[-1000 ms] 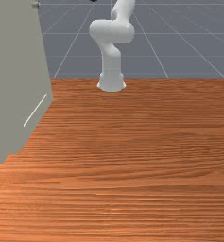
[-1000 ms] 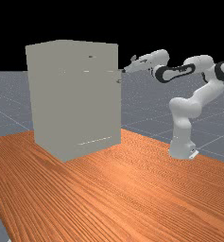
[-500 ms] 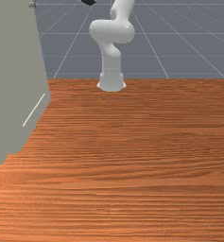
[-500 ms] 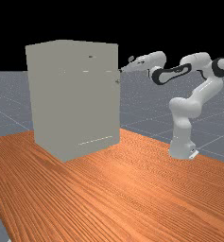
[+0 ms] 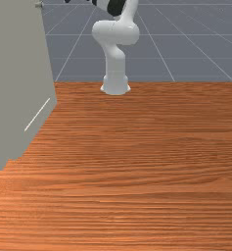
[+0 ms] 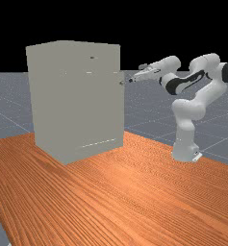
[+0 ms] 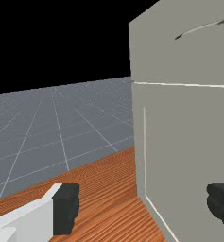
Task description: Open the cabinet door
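door-opening station, current condition.

hand (image 6: 134, 77): set wide, with fingers (image 7: 66, 208) far apart in the wrist view and a broad open gap between. positioned in the far view just off the right edge of the cabinet (image 6: 77, 101), near the small protruding fitting (image 6: 121, 83) and apart from it. in the front view, visible in part at the top edge, to the right of the cabinet.

door (image 7: 189, 142): located on the cabinet, below the horizontal seam (image 7: 184, 85) of the wrist view. apparently a little ajar: in the far view, slightly proud of the upper section along the right edge. cannot tell the exact opening angle.

curved handle (image 7: 203, 29): mounted on the upper panel (image 7: 165, 56), above the seam, with dark ends. well apart from both fingers. pale line (image 7: 145, 151) along the lower part of the cabinet, bending near the base.

cabinet: upright on the surface (image 6: 134, 192), at the left in the front view and left of the arm (image 6: 185, 115) in the far view. to be noted in the wrist view: beyond the fingers, with one finger against the backdrop of the wood and the other against that of the cabinet.

arm: upright at the base, bent above, and extended toward the cabinet.
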Controlling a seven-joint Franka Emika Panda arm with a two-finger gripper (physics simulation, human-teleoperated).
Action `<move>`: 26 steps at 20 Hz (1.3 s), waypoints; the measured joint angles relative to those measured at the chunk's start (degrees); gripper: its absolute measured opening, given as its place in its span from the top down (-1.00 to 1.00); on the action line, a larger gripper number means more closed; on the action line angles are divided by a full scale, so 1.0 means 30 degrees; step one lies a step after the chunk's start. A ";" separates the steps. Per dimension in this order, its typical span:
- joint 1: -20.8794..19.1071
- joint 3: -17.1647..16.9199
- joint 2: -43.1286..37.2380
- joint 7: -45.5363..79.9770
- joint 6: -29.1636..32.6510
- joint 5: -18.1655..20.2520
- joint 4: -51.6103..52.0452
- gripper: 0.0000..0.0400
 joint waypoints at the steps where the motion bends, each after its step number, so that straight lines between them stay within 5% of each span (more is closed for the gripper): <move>1: 0.0082 0.0507 -0.0673 0.0221 -0.0455 0.0011 -0.0216 -1.00; 3: 0.0099 0.0488 -0.2033 0.0241 -0.1603 0.0127 -0.0242 -1.00; 7: 0.0004 -0.2154 -0.3758 -0.1615 -0.3504 0.0102 0.1132 -1.00; 16: 0.0030 -0.6735 -0.2595 -0.4248 -0.3433 -0.0304 0.2690 -1.00; 26: 0.0335 -0.7060 -0.0085 -0.4370 -0.2632 -0.0597 0.2440 -1.00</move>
